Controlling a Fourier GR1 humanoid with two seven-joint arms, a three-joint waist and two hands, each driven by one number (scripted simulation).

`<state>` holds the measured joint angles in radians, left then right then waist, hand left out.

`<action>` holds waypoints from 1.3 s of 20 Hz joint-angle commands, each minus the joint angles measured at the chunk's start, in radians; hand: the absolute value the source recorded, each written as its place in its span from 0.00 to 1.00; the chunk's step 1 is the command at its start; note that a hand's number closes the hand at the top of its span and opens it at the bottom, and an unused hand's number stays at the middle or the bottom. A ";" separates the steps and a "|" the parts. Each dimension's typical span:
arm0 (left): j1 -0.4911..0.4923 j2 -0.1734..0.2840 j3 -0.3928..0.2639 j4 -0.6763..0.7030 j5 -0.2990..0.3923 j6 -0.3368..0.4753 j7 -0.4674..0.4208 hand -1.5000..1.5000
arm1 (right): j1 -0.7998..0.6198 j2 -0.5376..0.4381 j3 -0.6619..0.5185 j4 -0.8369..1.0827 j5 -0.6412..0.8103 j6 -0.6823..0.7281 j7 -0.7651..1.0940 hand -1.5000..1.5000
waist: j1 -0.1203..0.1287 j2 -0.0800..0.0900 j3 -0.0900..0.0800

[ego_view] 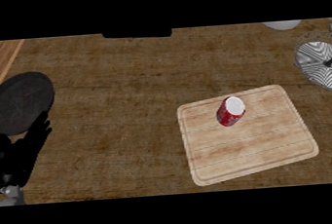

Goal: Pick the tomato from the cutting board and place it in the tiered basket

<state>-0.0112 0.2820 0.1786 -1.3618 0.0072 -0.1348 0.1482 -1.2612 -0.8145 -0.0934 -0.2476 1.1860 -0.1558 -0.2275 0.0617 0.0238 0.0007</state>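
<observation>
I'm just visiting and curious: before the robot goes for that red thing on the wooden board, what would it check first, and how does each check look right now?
1. Red, white-ended object stands on the light wooden cutting board: ok.
2. It looks like the tomato named in the task: not ok, it resembles a can standing upright.
3. Nothing else lies on the board beside it: ok.
4. Patterned wire tiered basket in view at the right edge: ok, partly cut off.
5. Left hand free, fingers straight, beside the round black pan: ok.
6. Right hand ready: cannot tell, not in view.

Kitchen, wooden counter [124, 87], cutting board [257, 141], black pan [17, 102]
</observation>
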 commanded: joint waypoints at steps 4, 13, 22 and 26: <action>-0.021 -0.015 -0.009 -0.035 -0.002 0.016 0.027 0.50 | -0.023 -0.029 0.021 0.138 0.043 0.191 0.143 0.00 | 0.005 0.000 0.001; -0.047 -0.006 0.005 -0.006 0.003 0.010 0.044 0.50 | -0.025 -0.025 -0.097 0.125 -0.069 0.118 0.159 0.00 | 0.004 0.004 0.003; 0.010 0.018 0.015 0.011 0.006 -0.030 -0.010 0.50 | -0.101 -0.182 -0.300 0.113 -0.256 0.114 0.244 0.00 | -0.016 -0.005 0.001; 0.047 -0.028 0.008 -0.011 -0.005 0.015 -0.018 0.50 | -0.044 -0.253 -0.412 0.161 -0.369 0.174 0.235 0.00 | -0.031 -0.012 0.003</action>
<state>-0.0022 0.2758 0.1909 -1.3540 0.0036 -0.1316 0.1388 -1.3401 -0.9997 -0.4156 -0.1201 0.9047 -0.0227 0.0030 0.0423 0.0176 0.0020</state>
